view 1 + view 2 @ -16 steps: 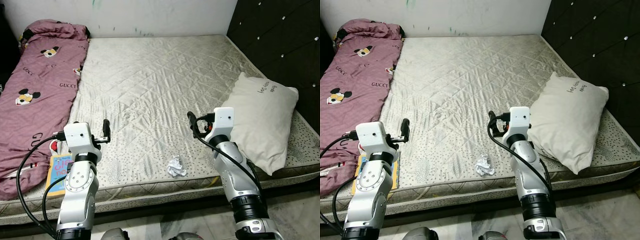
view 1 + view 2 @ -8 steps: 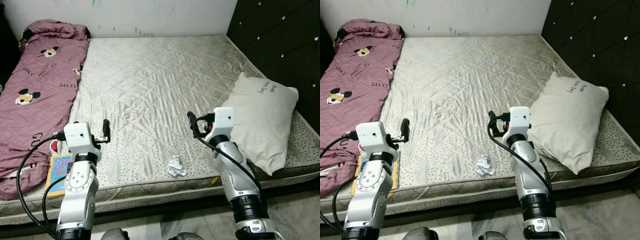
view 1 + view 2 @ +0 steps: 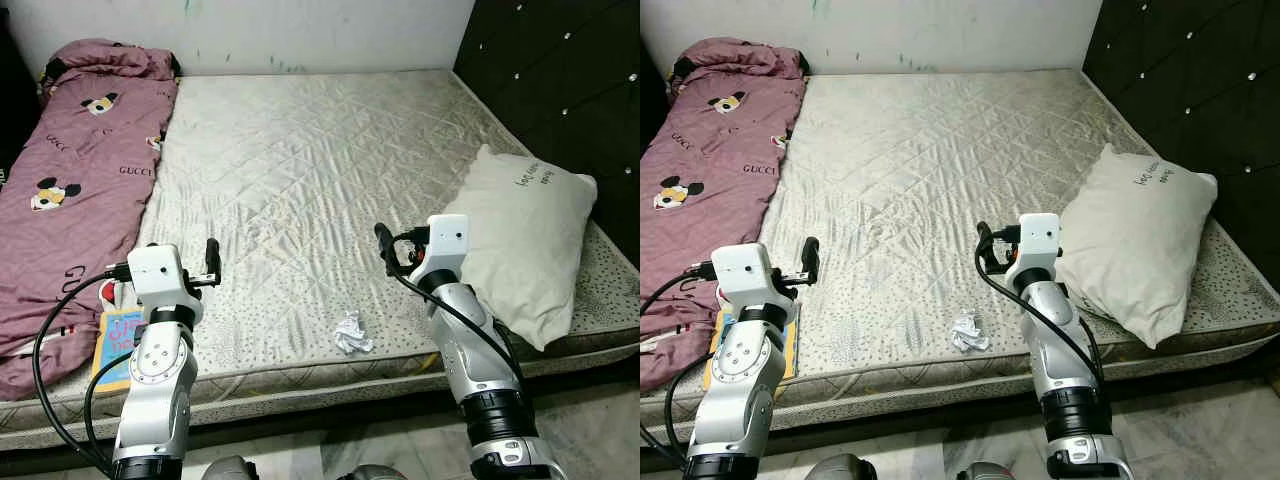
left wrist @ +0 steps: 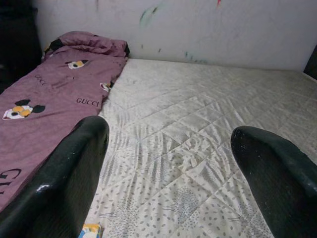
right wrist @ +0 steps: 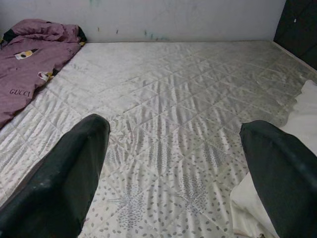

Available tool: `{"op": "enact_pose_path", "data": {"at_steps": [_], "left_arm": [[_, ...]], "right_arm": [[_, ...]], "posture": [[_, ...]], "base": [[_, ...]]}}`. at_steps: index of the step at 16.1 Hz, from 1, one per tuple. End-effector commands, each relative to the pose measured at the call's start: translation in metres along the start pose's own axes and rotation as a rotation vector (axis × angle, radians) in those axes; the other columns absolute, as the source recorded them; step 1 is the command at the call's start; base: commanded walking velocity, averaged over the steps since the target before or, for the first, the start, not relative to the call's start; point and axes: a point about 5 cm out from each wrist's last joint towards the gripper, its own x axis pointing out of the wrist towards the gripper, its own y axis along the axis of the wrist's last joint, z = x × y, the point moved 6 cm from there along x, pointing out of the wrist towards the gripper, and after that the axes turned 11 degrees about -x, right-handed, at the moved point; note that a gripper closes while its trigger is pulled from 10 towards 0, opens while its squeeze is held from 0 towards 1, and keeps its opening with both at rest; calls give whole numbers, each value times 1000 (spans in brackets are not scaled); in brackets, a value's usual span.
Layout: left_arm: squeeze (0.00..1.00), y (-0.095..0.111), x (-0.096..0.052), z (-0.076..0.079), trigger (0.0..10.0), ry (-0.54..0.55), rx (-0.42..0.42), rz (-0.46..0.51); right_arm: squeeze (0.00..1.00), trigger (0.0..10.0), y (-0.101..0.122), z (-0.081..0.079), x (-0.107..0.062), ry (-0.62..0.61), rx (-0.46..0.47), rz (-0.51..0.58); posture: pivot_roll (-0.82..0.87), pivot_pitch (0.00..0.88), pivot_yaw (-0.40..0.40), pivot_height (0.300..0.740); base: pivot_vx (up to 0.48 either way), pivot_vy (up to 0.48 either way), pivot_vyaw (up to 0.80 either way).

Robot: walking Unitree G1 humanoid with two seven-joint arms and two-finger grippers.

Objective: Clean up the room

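A crumpled white paper wad lies near the front edge of the quilted mattress. A colourful book rests at the front left, beside the purple blanket. A white pillow leans at the right side. My left gripper hovers open over the mattress, right of the book. My right gripper is open too, held above the mattress just beyond the wad and beside the pillow. Both wrist views look between spread black fingers across the bed.
A dark tufted headboard runs along the right side. A white wall closes the far end. Tiled floor lies below the mattress's front edge.
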Motion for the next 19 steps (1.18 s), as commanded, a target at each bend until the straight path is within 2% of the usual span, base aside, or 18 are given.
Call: {"op": "enact_pose_path", "data": {"at_steps": [1,7,10,19], "left_arm": [[0,-3,1,-2,10000,7,8,-16],[0,-3,1,-2,10000,7,8,-16],[0,-2,4,16,10000,-50,-11,-3],[0,-2,4,18,10000,-51,-11,-7]], "right_arm": [[0,10000,2,-1,3,2,-8,-2],[0,10000,2,-1,3,2,-8,-2],[0,10000,9,-14,8,47,28,31],[0,10000,8,-12,8,41,20,31]], "posture": [[-99,0,-25,740],[-99,0,-25,740],[-67,0,-43,740],[-71,0,-50,740]], "base": [[0,0,0],[0,0,0],[0,0,0],[0,0,0]]}}
